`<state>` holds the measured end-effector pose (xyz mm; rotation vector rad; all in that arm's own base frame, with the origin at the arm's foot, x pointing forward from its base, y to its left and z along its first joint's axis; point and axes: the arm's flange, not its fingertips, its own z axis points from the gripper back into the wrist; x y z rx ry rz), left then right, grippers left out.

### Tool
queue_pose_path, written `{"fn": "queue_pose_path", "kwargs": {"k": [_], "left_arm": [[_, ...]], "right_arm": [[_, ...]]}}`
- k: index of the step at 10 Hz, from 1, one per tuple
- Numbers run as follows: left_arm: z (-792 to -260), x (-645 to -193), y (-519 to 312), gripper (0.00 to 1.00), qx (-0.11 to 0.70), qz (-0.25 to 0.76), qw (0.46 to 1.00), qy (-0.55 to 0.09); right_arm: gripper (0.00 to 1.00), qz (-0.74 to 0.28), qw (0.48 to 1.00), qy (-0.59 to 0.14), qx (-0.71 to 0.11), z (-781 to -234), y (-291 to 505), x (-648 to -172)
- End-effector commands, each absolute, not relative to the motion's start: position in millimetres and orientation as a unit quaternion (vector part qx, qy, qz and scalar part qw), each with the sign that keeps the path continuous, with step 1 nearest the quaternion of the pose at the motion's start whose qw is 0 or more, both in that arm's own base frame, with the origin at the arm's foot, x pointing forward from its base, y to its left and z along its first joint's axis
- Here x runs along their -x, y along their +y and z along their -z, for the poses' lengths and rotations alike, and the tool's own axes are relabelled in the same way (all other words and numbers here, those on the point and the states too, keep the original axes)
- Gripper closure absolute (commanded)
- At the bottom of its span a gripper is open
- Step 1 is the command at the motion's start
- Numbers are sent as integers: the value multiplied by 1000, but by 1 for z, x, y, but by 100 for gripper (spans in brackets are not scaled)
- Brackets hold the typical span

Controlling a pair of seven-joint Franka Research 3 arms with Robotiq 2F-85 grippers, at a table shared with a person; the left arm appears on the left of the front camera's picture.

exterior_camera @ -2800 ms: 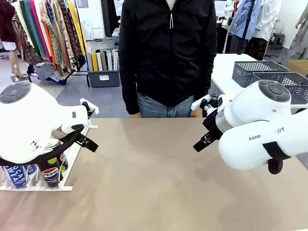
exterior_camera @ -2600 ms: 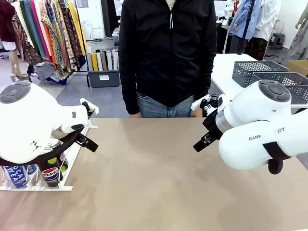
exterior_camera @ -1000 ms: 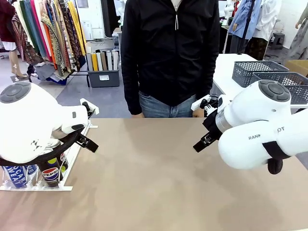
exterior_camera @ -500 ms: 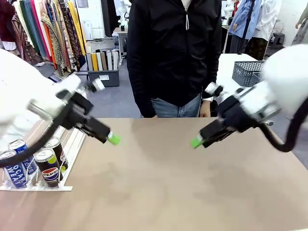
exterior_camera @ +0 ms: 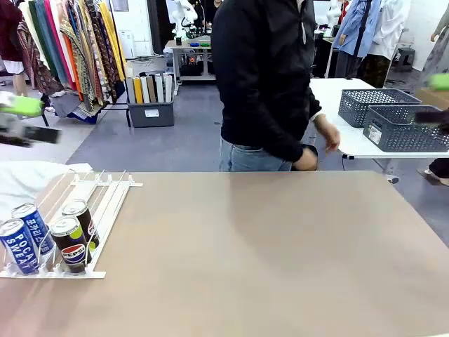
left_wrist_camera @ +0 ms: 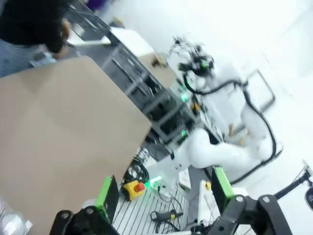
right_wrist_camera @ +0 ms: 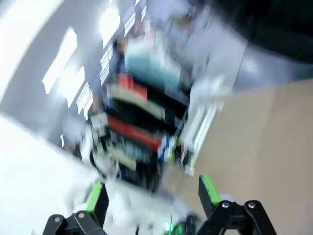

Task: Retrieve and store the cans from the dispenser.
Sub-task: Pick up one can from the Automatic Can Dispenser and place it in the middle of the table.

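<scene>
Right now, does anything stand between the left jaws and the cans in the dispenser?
Nothing visible does. The left gripper, jaws open, hangs high at the far left; the four cans stand uncovered at the low end of the dispenser.

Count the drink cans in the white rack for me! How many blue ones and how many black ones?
Blue slim Pocari Sweat cans: 2
Black slim Pepsi cans: 2
Total: 4 cans in the white sloped rack

The tan table (exterior_camera: 266,253) carries the white dispenser (exterior_camera: 111,205) at its far left corner.
</scene>
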<state>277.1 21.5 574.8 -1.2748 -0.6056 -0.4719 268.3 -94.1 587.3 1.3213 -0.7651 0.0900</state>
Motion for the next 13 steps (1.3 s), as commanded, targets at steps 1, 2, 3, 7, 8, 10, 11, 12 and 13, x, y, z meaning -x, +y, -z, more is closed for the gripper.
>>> {"fn": "queue_pose_path", "kwargs": {"k": [1, 2, 3, 7, 8, 10, 11, 12, 13], "left_arm": [[-551, -252, 96, 0, 591, 126, 731, -317], [-544, -238, 133, 0, 598, 81, 722, -337], [-535, -226, 165, 0, 604, 41, 715, -350], [-520, -199, 201, 0, 602, -3, 709, -367], [-520, -199, 201, 0, 602, -3, 709, -367], [-520, -199, 201, 0, 602, -3, 709, -367], [-520, -199, 201, 0, 602, -3, 709, -367], [-520, -199, 201, 0, 602, -3, 709, -367], [-519, -201, 197, 0, 601, -9, 715, -357]], "right_arm": [[0, 35, 678, -429, -596, -521, -104, -212], [0, 71, 675, -435, -592, -512, -119, -210], [0, 101, 668, -433, -597, -500, -132, -210], [0, 123, 669, -423, -598, -543, -213, -238], [0, 123, 669, -423, -598, -543, -213, -238], [0, 123, 669, -423, -598, -543, -213, -238], [0, 123, 669, -423, -598, -543, -213, -238], [0, 123, 669, -423, -598, -543, -213, -238], [0, 123, 669, -423, -598, -543, -213, -238]]}}
